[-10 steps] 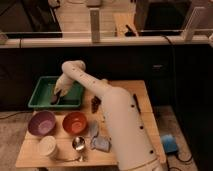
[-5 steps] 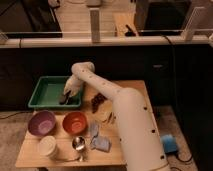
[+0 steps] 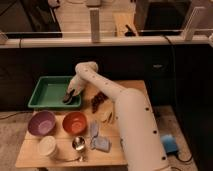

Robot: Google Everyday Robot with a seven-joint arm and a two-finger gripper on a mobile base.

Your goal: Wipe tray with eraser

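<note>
A green tray (image 3: 46,91) sits at the back left of the wooden table. My white arm reaches over from the right, and my gripper (image 3: 70,95) is down inside the tray near its right front corner. A dark eraser (image 3: 67,99) sits under the gripper tip against the tray floor.
A purple bowl (image 3: 42,123), an orange bowl (image 3: 75,122), a white cup (image 3: 47,146), a metal cup (image 3: 79,143) and a bluish cloth (image 3: 98,142) lie in front. A dark object (image 3: 98,101) lies right of the tray. A blue item (image 3: 167,144) sits on the floor.
My gripper has moved with the eraser from the tray's middle toward its right front corner.
</note>
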